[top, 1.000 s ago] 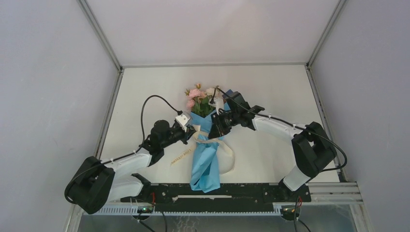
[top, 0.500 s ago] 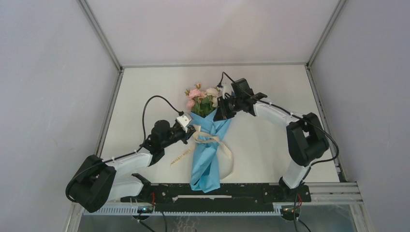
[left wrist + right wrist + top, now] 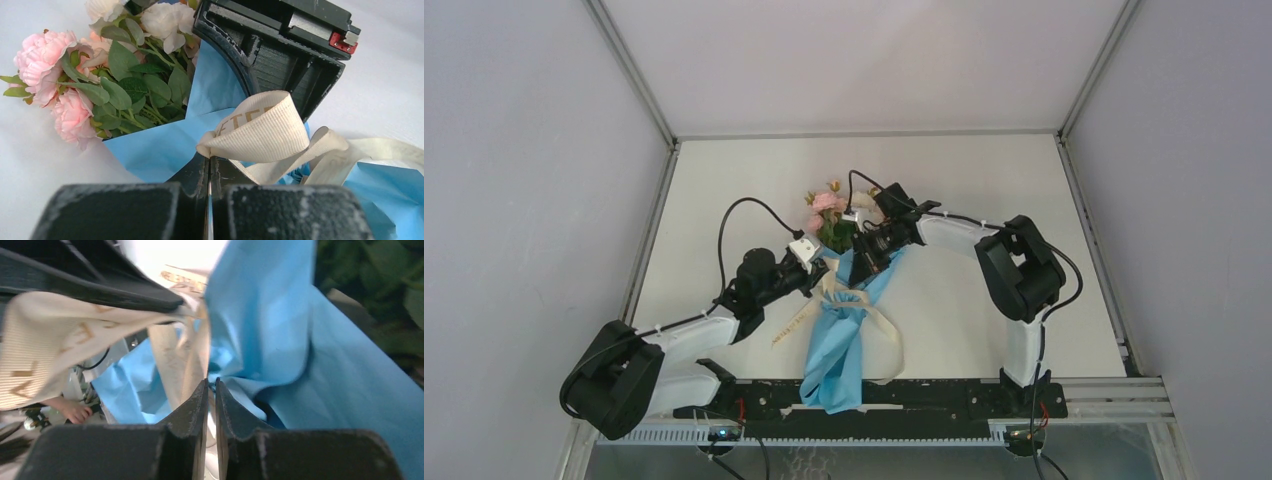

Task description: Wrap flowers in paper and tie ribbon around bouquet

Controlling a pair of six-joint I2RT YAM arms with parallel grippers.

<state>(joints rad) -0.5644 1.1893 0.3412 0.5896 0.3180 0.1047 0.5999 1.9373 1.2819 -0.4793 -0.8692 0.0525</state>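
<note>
The bouquet lies mid-table: pink and cream flowers [image 3: 827,206] [image 3: 75,85] at the far end, a cone of blue paper [image 3: 834,350] [image 3: 165,145] [image 3: 280,340] pointing toward the arms. The cream ribbon [image 3: 888,325] [image 3: 260,130] [image 3: 45,350] circles its neck, with tails trailing on both sides. My left gripper [image 3: 826,268] [image 3: 210,156] is shut on a loop of ribbon at the neck's left. My right gripper [image 3: 862,264] [image 3: 211,382] sits against the neck from the right, its jaws a thin slit apart. A ribbon strand and a paper fold meet its tips; whether either is pinched does not show.
A black rail [image 3: 874,395] runs along the near table edge, just below the cone's tip. Metal frame bars [image 3: 649,240] border the table left and right. A black cable [image 3: 734,212] arcs above the left arm. White walls enclose the space.
My right gripper rose toward the flowers, then came back down and left onto the neck. The bouquet has tilted, its narrow end swinging left. The left arm has held still.
</note>
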